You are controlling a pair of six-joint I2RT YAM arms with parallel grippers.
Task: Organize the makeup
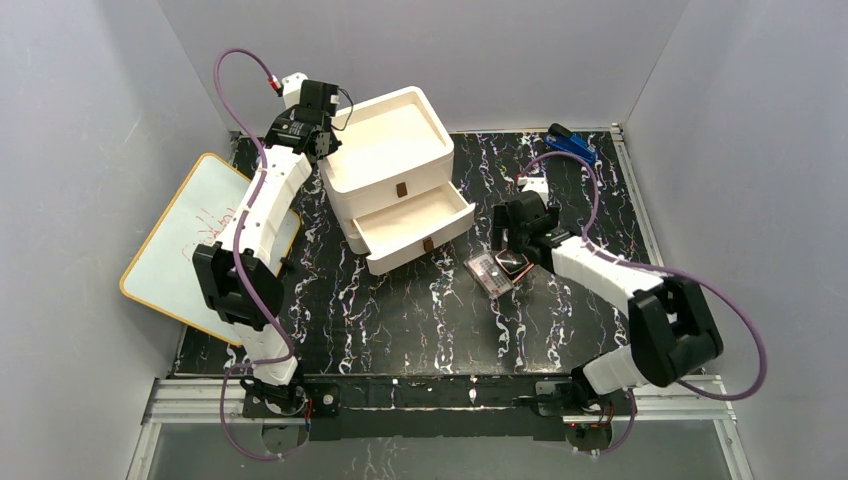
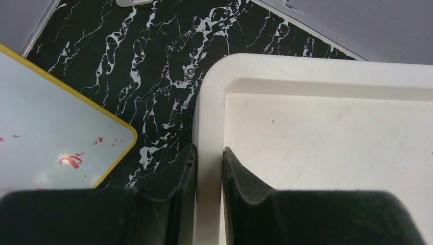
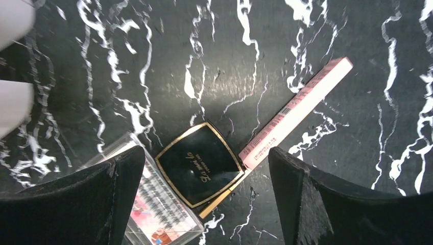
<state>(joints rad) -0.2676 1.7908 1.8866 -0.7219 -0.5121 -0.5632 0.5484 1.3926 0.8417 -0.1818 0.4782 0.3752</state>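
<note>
Nearest my arm bases, to the right of the white drawer unit [image 1: 395, 175] and close to its pulled-out lower drawer [image 1: 415, 228], a small cluster of makeup lies flat on the black marbled worktop [image 1: 420, 315]. The right gripper [image 3: 205, 153] hangs just above that cluster with its jaws spread wide and nothing between them. Straight under the gap is the square black compact [image 3: 199, 164], gold-edged and turned like a diamond. The rectangular palette [image 3: 161, 212] lies against the compact's drawer-unit side, partly hidden by one finger. The thin pink stick [image 3: 298, 108] lies on the compact's other side, one end touching its corner and the rest angling away from the drawer unit.

Farther back, the left gripper [image 2: 209, 155] is clamped on the raised rim at the back left corner of the drawer unit's top tray, one finger inside the rim and one outside. A yellow-framed whiteboard [image 1: 195, 245] lies left of the drawer unit, part of it off the worktop. A blue stapler-like object [image 1: 570, 143] sits at the far edge, well to the unit's right.
</note>
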